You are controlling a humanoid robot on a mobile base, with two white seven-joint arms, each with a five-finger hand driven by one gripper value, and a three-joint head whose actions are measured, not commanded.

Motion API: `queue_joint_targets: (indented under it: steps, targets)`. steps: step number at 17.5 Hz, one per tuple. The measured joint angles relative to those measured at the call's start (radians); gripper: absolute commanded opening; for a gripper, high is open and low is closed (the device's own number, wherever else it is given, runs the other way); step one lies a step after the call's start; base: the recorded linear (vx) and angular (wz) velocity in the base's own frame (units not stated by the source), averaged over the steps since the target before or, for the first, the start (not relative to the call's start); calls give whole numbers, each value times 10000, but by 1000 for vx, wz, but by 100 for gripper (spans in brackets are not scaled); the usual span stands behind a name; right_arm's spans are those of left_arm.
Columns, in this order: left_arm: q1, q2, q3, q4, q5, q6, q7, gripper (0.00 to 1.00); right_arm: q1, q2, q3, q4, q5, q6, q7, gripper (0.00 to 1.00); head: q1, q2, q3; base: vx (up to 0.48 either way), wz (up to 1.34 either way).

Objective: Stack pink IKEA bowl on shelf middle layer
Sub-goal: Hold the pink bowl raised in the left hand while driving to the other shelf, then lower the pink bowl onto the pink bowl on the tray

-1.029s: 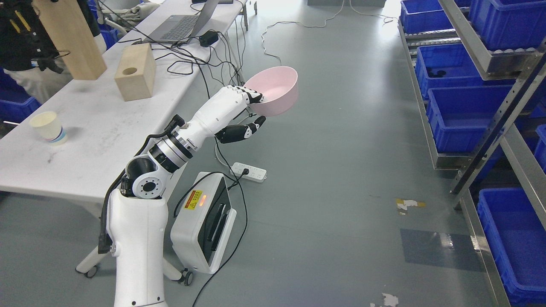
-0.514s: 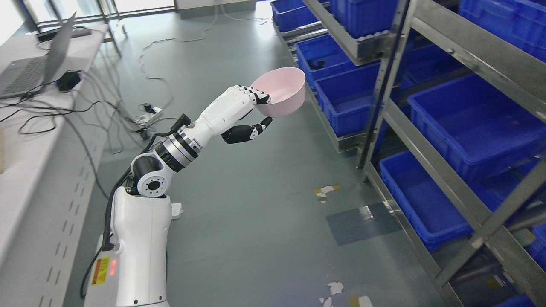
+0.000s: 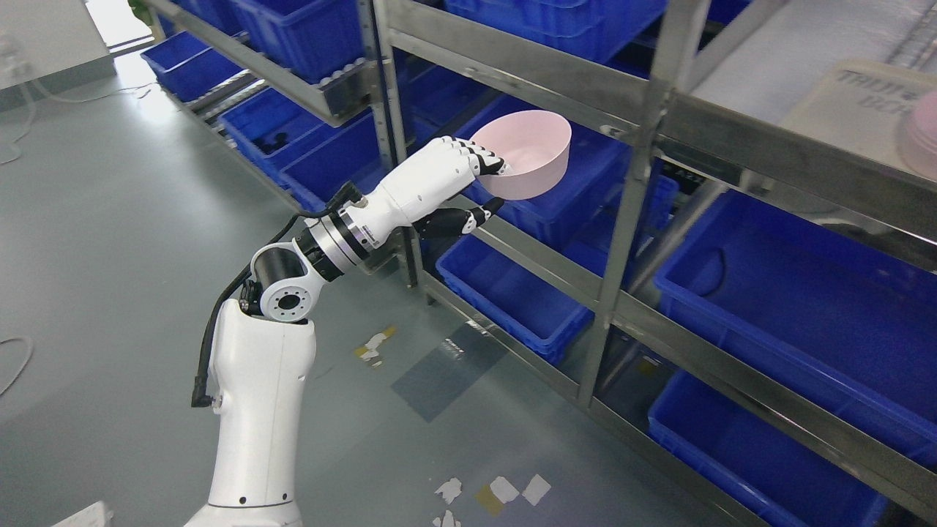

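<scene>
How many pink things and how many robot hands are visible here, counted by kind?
Pink things: 2, the bowl and a cut-off pink shape at the right edge.
Robot hands: 1, the left hand, holding the bowl.
Total: 3.

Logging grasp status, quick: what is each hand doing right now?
Left hand: shut on the pink bowl, gripping its rim.
Right hand: not in view.
</scene>
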Motion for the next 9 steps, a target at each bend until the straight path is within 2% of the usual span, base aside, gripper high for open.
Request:
queue_joint_targets:
  steps: [9]
  targets:
    - [-2841,0,-194,800,-50,0,-511,4,-2,0,0,0,1,0,0,100,0,0,0,18,-768]
